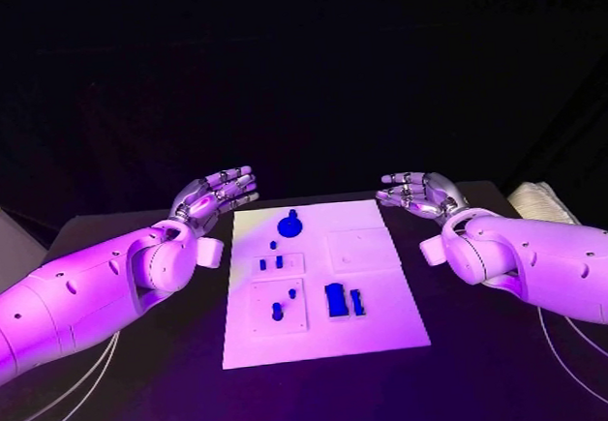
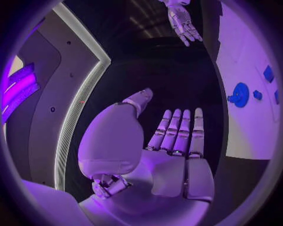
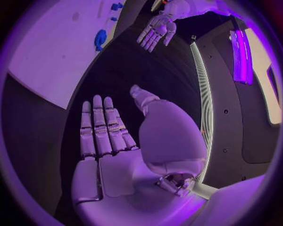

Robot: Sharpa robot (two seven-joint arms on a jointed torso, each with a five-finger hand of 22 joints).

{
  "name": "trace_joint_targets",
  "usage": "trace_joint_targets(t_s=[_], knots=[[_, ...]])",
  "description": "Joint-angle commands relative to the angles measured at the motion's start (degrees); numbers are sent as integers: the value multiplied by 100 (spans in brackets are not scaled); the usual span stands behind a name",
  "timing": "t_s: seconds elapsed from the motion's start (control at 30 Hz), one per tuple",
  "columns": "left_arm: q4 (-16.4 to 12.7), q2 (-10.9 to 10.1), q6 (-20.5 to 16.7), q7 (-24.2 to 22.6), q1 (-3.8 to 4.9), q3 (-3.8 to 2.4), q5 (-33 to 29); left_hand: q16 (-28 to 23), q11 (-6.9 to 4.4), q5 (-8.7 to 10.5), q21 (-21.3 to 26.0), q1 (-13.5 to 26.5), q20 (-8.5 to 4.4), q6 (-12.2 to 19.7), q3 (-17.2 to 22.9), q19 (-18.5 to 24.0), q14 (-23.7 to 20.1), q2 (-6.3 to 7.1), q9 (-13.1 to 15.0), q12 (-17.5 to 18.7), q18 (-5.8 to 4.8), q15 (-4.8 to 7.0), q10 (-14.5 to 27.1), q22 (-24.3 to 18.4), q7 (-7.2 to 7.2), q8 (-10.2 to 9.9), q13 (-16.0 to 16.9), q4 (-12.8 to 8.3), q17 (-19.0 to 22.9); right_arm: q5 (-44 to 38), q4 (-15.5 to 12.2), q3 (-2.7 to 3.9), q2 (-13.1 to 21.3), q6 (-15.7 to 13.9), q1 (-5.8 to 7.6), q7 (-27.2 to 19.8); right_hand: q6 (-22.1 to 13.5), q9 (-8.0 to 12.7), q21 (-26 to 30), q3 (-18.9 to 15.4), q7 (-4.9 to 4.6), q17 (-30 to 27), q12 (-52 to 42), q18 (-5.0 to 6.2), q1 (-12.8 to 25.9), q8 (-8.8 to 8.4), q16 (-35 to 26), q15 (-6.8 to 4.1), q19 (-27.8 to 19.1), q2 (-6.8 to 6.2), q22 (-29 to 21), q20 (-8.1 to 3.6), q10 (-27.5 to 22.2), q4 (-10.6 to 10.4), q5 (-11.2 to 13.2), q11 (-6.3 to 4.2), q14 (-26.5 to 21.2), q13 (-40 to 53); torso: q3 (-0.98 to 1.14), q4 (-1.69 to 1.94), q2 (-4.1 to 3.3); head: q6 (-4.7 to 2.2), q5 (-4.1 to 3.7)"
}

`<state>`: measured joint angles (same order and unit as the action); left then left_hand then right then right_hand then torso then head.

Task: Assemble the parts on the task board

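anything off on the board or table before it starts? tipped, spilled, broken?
Nothing stands out. The task board lies flat and square on the table, blue parts on it, none spilled off. Left hand and right hand hover open beside it.

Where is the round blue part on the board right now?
In the head view, the round blue part sits at the far end of the task board, left of centre, nearest the open left hand.

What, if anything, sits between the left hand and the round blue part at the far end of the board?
Nothing visible does. The left hand hangs open beside the task board's far left corner, and only bare black table and white board lie between it and the round blue part.
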<state>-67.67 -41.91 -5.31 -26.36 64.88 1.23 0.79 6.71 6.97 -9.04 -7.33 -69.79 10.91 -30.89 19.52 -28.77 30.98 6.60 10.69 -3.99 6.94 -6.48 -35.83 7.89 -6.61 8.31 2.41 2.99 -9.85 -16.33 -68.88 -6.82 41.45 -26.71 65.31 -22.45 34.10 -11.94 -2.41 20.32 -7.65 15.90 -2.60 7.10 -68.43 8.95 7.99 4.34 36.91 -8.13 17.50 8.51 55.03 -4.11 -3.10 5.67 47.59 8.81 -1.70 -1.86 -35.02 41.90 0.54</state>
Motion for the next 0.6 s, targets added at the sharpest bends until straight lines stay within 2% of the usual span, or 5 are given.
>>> trace_joint_targets(t_s=[0.03, 0.13, 0.17, 0.43, 0.6], knots=[[-82, -9, -117, -10, -9, -6, 0, -671, -697, 904, 733, 2271, -1091, 3089, -1952, 2877, -3098, -660, -1069, 399, -694, 648, 3583, -789, 661, -831, -241, -299, 985, 74, -134, 44, 17, -124, -32, -41, -3410, 1194, 241, -2032, 765, -1590, 260, -710, 2229, -895, -799, -434, -3691, 813, -1750, -851, -5503, 411, 310, -567, -4759, -881, 9, 21, 31, -61, -10], [-235, -28, -385, -34, -42, -15, -6, -671, -697, 904, 733, 2836, -1091, 3089, -1952, 2877, -3098, -660, -1069, 399, -694, 648, 3583, -789, 661, -831, -241, -299, 985, 286, -402, 131, 59, -344, -98, -135, -3410, 1194, 241, -2032, 765, -1590, 260, -710, 2782, -895, -799, -434, -3691, 813, -1750, -851, -5503, 411, 310, -567, -4759, -881, 40, 53, 99, -195, -18], [-292, -36, -486, -43, -55, -18, -8, -671, -697, 904, 733, 6979, -1091, 3089, -1952, 2877, -3098, -660, -1069, 399, -694, 648, 3583, -789, 661, -831, -241, -299, 985, 366, -503, 163, 75, -427, -122, -171, -3410, 1194, 241, -2032, 765, -1590, 260, -710, 6843, -895, -799, -434, -3691, 813, -1750, -851, -5503, 411, 310, -567, -4759, -881, 52, 65, 125, -246, -21], [-1043, -129, -1802, -159, -216, -59, -35, -671, -697, 904, 733, 6979, -1091, 3089, -1952, 2877, -3098, -660, -1069, 399, -694, 648, 3583, -789, 661, -831, -241, -299, 985, 1251, -1624, 526, 249, -1345, -397, -564, -3410, 1194, 241, -2032, 765, -1590, 260, -710, 6843, -895, -799, -434, -3691, 813, -1750, -851, -5503, 411, 310, -567, -4759, -881, 153, 168, 347, -678, -49], [-1550, -193, -2691, -238, -326, -86, -54, -671, -697, 904, 733, 6979, -1091, 3089, -1952, 2877, -3098, -660, -1069, 399, -694, 648, 3583, -789, 661, -831, -241, -299, 985, 1553, -2006, 649, 308, -1657, -490, -698, -3410, 1194, 241, -2032, 765, -1590, 260, -710, 6843, -895, -799, -434, -3691, 813, -1750, -851, -5503, 411, 310, -567, -4759, -881, 170, 186, 384, -752, -54]])
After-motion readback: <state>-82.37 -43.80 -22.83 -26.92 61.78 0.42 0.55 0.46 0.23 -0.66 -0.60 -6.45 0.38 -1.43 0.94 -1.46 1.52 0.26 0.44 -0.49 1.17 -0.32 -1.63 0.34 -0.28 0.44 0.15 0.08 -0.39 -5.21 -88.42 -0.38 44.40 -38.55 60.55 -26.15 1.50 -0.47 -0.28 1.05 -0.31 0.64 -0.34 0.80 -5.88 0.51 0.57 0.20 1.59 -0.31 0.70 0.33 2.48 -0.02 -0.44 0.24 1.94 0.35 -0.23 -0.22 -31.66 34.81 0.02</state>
